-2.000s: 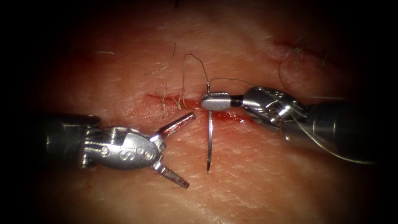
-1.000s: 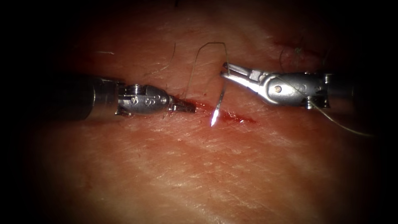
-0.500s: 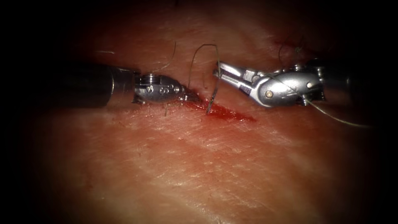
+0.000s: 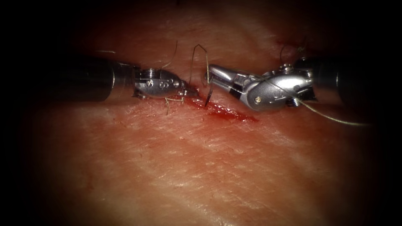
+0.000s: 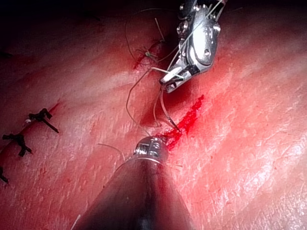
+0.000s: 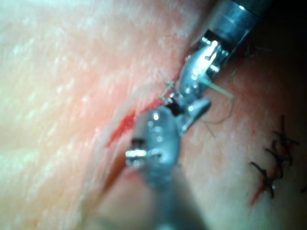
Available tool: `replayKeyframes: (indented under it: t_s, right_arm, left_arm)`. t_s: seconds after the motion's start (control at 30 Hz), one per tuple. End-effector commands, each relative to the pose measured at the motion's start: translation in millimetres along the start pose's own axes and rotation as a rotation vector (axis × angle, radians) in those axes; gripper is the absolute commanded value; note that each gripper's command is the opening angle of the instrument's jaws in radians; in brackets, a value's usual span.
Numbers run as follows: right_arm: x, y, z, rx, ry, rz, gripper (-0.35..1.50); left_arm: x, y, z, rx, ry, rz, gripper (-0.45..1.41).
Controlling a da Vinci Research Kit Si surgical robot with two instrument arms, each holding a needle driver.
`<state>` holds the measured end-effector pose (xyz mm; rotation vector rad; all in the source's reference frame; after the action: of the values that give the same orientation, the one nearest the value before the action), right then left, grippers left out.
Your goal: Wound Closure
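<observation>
right tool point(image 4: 210, 75) clamps the needle point(image 4: 208, 95) near its thread end, tip down at the cut point(image 4: 226, 112), set to bite | left tool point(image 4: 189, 92) closed at the cut's left end, grip unclear | thread point(image 4: 335, 119) trails right over the tissue point(image 4: 201, 167)

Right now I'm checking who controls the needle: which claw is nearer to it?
Right. The right claw holds the needle near its thread end; the left claw sits at the cut just left of its tip.
</observation>
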<state>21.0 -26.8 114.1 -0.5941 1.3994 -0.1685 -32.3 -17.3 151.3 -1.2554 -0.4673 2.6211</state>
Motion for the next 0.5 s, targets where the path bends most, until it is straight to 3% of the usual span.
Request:
replayKeyframes:
  t_s: [0.03,0.5]
  right_arm:
    - [-0.4,-0.5,0.8,0.0,0.004,-0.003,-0.35]
    - [-0.5,-2.0,2.1,-0.012,0.009,-0.122,-0.35]
  left_arm:
    - [-0.1,-0.1,0.8,-0.002,0.001,0.001,-0.21]
    - [-0.2,-0.3,0.7,-0.004,0.001,-0.004,-0.2]
